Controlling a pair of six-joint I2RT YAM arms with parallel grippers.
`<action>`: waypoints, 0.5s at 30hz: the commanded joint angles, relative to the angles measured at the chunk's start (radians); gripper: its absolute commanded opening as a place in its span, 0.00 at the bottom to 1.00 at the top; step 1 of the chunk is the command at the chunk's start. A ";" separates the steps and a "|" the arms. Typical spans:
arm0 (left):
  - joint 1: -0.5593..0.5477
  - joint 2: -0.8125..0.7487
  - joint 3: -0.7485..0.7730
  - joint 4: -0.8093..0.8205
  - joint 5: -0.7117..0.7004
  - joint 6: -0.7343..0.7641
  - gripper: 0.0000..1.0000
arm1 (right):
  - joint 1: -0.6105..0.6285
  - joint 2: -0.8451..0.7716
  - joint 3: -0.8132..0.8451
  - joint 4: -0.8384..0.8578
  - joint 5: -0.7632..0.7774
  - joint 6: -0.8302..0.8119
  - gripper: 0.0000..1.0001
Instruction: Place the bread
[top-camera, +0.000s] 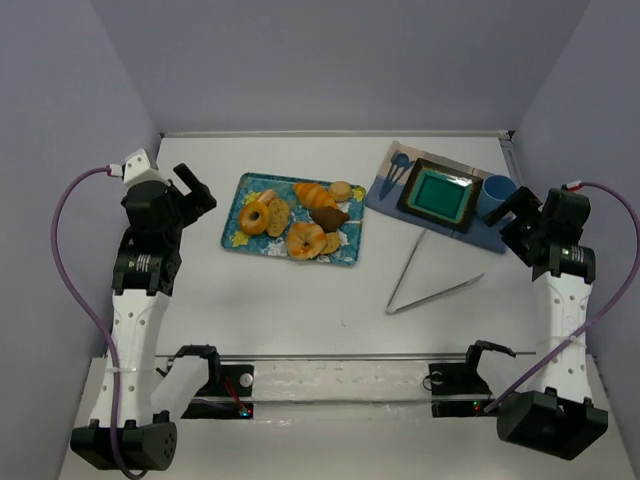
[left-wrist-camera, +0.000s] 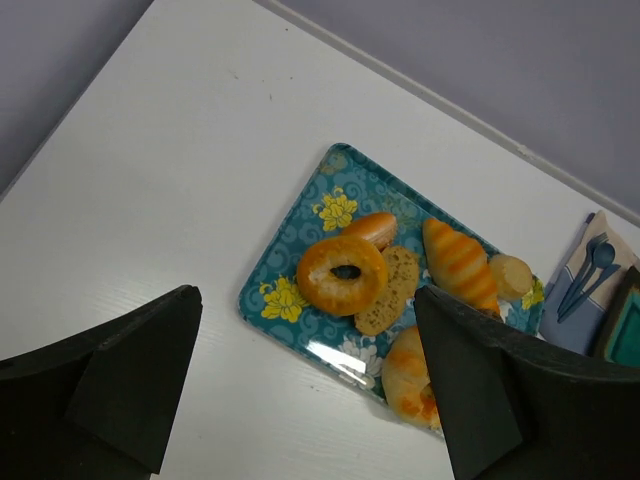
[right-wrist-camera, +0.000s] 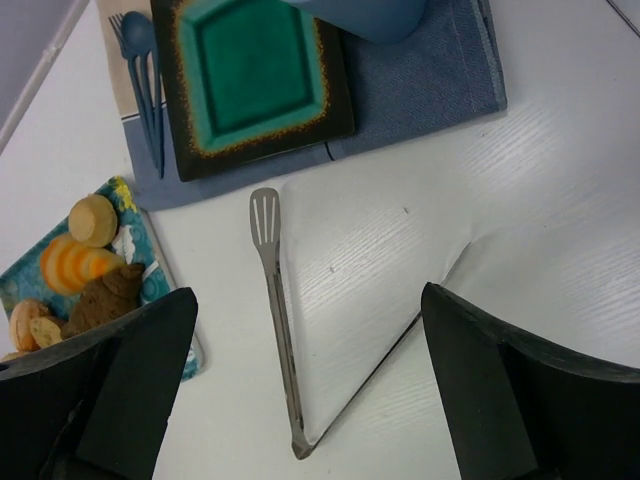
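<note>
The left gripper and right gripper are held open, empty. The glossy golden-orange knotted roll is seen ahead-right of the left gripper. The nearby pale ring doughnut might be seized instead.

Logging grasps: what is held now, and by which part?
Nothing. Left end effector and right end effector hang open, empty; the bread lies on its tray.
</note>
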 joint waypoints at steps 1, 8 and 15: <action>-0.001 -0.004 -0.009 0.022 0.030 0.045 0.99 | 0.004 -0.082 -0.034 0.054 -0.015 -0.030 1.00; 0.001 -0.045 -0.067 0.047 0.005 0.022 0.99 | 0.004 -0.079 -0.121 -0.086 -0.230 -0.037 1.00; 0.001 -0.001 -0.078 0.047 0.045 0.038 0.99 | 0.048 -0.151 -0.233 -0.180 -0.190 -0.036 1.00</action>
